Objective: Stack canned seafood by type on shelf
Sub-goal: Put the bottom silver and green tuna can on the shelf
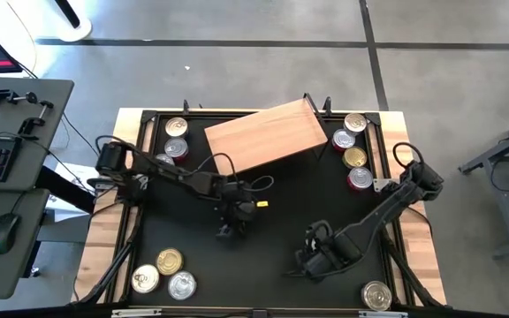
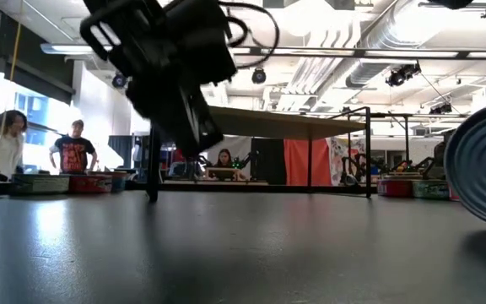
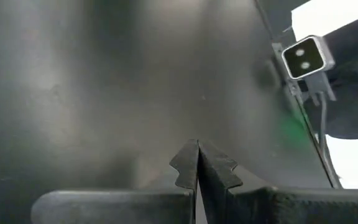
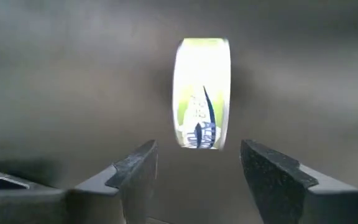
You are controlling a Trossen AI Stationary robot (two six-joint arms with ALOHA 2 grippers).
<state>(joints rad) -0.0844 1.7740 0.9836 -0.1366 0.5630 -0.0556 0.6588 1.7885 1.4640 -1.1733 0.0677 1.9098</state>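
Observation:
The shelf (image 1: 263, 132), a light-brown wooden board on black wire legs, stands askew at the far middle of the black mat. Tins of canned seafood sit lids up in groups: far left (image 1: 176, 137), far right (image 1: 353, 150), near left (image 1: 166, 274), and one near right (image 1: 376, 295). My right gripper (image 4: 197, 171) points down, open. Below it a tin with a green and white label (image 4: 202, 93) stands on its edge on the mat, in line with the gap between the fingers and apart from them. My left gripper (image 3: 197, 165) hangs shut above bare mat at mid-table (image 1: 226, 231), slanting down.
A raised black frame and pale wooden strips (image 1: 104, 238) border the mat. A small white camera box (image 3: 303, 56) stands at the mat's edge. A tin (image 2: 483, 169) looms at the right edge of the low view. People stand in the room beyond the table.

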